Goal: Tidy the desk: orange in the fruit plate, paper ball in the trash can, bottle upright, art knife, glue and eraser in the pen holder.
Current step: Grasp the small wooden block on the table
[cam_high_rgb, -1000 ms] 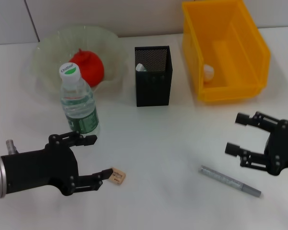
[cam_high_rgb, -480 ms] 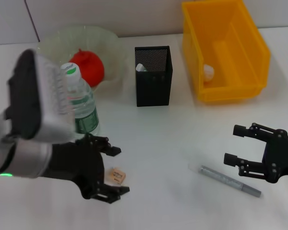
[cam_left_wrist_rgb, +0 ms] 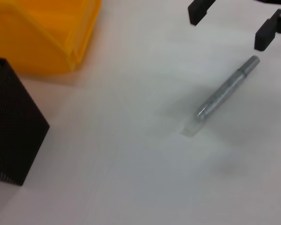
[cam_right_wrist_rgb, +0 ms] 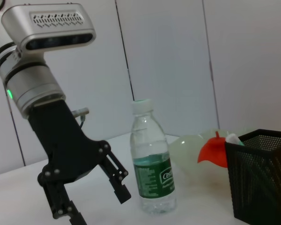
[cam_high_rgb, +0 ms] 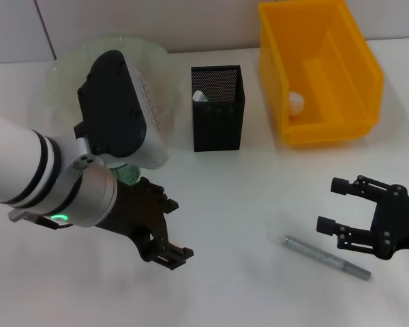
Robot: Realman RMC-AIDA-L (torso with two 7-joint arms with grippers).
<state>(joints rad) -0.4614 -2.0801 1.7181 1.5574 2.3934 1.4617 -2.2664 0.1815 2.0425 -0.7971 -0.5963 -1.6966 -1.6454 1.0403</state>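
My left gripper (cam_high_rgb: pixel 165 230) is open, pointing down at the table in front of the bottle; it also shows in the right wrist view (cam_right_wrist_rgb: pixel 96 199). The eraser is hidden under it. The bottle (cam_right_wrist_rgb: pixel 152 164) stands upright, and the arm mostly hides it in the head view. The orange (cam_right_wrist_rgb: pixel 213 150) lies in the fruit plate (cam_high_rgb: pixel 146 51). My right gripper (cam_high_rgb: pixel 335 204) is open, just beside the grey art knife (cam_high_rgb: pixel 326 257), which lies flat and also shows in the left wrist view (cam_left_wrist_rgb: pixel 227 93). The black pen holder (cam_high_rgb: pixel 218 112) holds a white glue (cam_high_rgb: pixel 200 96). The paper ball (cam_high_rgb: pixel 296 102) lies in the yellow bin (cam_high_rgb: pixel 327 129).
The left arm's big white and grey wrist (cam_high_rgb: pixel 116 116) hangs over the table's left side and blocks the head view of the plate. The yellow bin stands at the back right, with the pen holder to its left.
My left arm has swung in and turned its wrist down over the eraser, now covering the eraser, bottle and orange in the head view. The right gripper has crept slightly toward the knife.
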